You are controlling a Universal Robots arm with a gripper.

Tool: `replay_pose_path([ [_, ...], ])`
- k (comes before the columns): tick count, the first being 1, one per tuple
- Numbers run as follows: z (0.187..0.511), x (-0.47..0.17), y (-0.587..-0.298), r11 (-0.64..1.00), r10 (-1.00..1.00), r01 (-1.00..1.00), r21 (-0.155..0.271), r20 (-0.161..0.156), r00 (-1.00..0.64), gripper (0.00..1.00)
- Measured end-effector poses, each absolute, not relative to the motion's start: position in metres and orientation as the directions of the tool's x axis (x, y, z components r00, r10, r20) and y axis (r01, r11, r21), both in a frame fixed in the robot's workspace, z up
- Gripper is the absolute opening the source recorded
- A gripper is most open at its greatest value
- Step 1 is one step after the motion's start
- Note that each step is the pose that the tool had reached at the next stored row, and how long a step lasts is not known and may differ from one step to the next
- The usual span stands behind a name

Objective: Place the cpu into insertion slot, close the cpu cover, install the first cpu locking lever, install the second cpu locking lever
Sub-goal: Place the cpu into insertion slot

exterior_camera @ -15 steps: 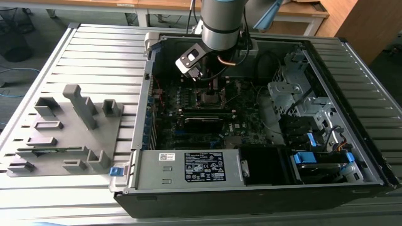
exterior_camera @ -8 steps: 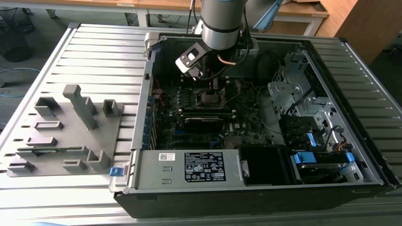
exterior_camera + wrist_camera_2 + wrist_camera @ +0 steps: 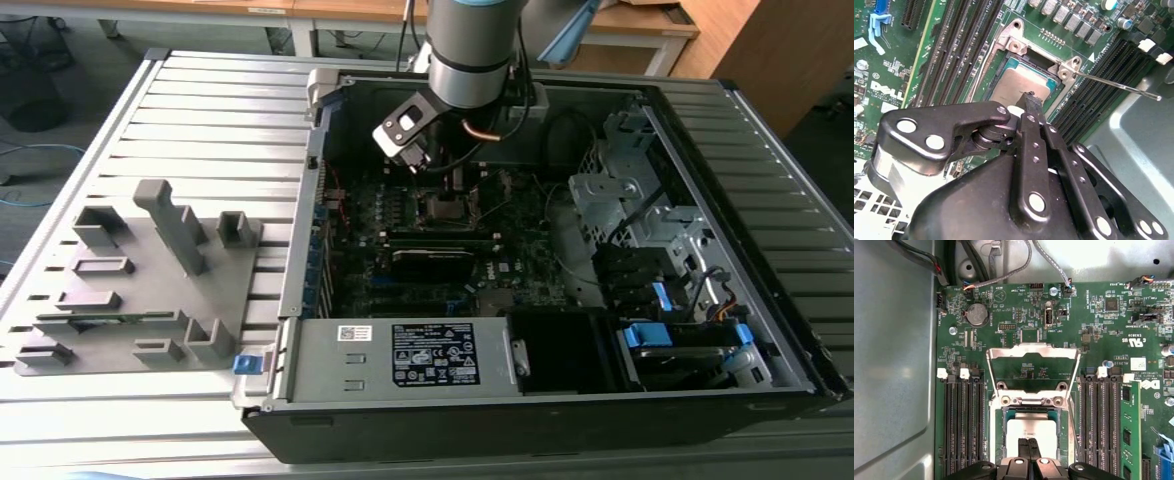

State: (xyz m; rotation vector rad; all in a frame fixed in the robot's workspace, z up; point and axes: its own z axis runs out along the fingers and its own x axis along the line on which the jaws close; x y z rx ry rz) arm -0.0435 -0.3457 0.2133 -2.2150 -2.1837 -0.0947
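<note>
while poised over board (image 3: 1019,315), fingers (image 3: 1024,450): clenched together, empty, tips at cpu (image 3: 1031,429)
cpu: flat in insertion slot (image 3: 999,440)
cpu cover (image 3: 1032,351): raised open
care: probably light, straight-down pressure, cpu level

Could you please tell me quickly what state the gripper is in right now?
Gripper: closed, holding nothing, poised over the small flat silver-grey square cpu.
</note>
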Motion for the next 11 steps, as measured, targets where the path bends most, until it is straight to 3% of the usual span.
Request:
replay_pose_path([
  [11,0.2021,-0.0439,-0.3459,-0.005,0.998,1.000,0.022,0.065,0.004,0.11],
])
